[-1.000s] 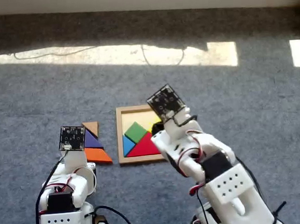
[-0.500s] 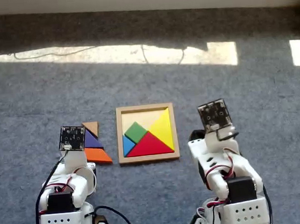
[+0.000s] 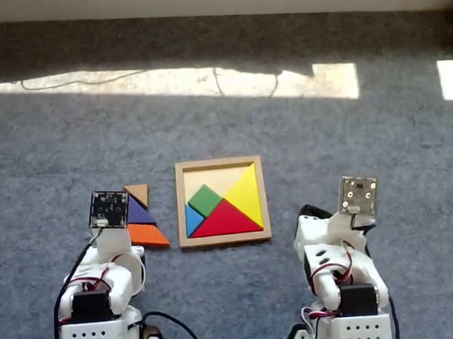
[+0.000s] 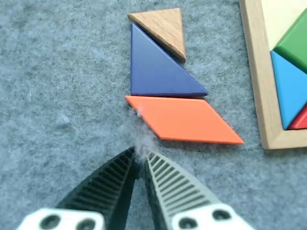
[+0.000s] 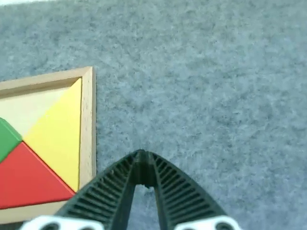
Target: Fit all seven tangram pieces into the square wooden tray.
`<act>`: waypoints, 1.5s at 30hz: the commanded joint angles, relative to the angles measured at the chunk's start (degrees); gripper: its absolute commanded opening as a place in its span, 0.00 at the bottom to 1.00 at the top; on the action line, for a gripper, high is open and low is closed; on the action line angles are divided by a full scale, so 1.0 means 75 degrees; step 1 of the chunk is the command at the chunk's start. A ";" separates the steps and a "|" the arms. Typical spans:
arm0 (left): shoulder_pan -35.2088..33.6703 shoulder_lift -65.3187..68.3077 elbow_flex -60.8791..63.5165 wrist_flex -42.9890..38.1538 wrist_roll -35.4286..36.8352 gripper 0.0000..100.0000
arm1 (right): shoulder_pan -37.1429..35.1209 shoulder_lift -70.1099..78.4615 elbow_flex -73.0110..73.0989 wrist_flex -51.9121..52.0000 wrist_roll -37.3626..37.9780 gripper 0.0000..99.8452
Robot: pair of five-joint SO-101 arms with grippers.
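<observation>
The left gripper (image 4: 140, 160) sits just beside the orange piece (image 4: 184, 120), its two fingers pressed together with nothing in them. The right gripper (image 5: 143, 165) is pinched empty too, over the carpet (image 5: 216, 72) next to the wooden tray (image 5: 88, 120). The loose pieces lie flat and touch each other, so I think grabbing one could push the others, or it could slip out. There is one tray with four pieces inside: green square (image 3: 205, 199), light blue triangle (image 3: 193, 218), red triangle (image 3: 225, 218) and yellow triangle (image 3: 245, 191). Three wait outside: tan triangle (image 4: 163, 26), dark blue triangle (image 4: 156, 72) and the orange piece.
</observation>
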 commanded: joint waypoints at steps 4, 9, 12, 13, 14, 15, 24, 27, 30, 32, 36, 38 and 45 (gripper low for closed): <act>0.0111 -0.0064 0.0193 -0.0082 -0.0047 0.01 | 0.0076 0.0064 0.1002 0.0006 -0.0152 0.01; 0.0111 -0.0064 0.0193 -0.0094 -0.0047 0.01 | 0.0076 0.0029 0.1049 0.0358 -0.0164 0.01; 0.0088 -0.0064 0.0182 -0.0082 -0.0070 0.01 | 0.0076 0.0029 0.1049 0.0568 -0.0176 0.01; 0.0064 -0.0064 0.0170 -0.0082 -0.0082 0.01 | 0.0076 0.0029 0.1049 0.0580 -0.0176 0.01; 0.0053 -0.0064 0.0111 -0.0082 -0.0082 0.01 | 0.0076 0.0029 0.1049 0.0580 -0.0176 0.01; 0.0053 -0.0064 0.0006 -0.0082 -0.0094 0.01 | 0.0064 0.0029 0.1049 0.0580 -0.0188 0.01; 0.0076 0.0029 -0.2971 0.0375 -0.1430 0.01 | 0.0064 0.0029 0.1049 0.0604 -0.0164 0.01; 0.0076 0.0064 -0.3722 0.0844 -0.1723 0.04 | 0.0064 0.0029 0.1049 0.0604 -0.0164 0.01; 0.0076 0.0627 -0.4343 0.1301 -0.1747 0.08 | 0.0064 0.0029 0.1049 0.0604 -0.0164 0.01; 0.0064 0.1459 -0.4800 0.1512 -0.1758 0.10 | 0.0064 0.0029 0.1049 0.0604 -0.0164 0.01; 0.0064 0.3522 -0.5785 0.1887 -0.1723 0.17 | 0.0064 0.0029 0.1049 0.0604 -0.0164 0.01; 0.0064 0.4484 -0.6089 0.1934 -0.1723 0.22 | 0.0064 0.0029 0.1049 0.0604 -0.0164 0.01; 0.0064 0.7273 -0.6312 0.1196 -0.1160 0.29 | 0.0076 0.0029 0.1049 0.0604 -0.0164 0.01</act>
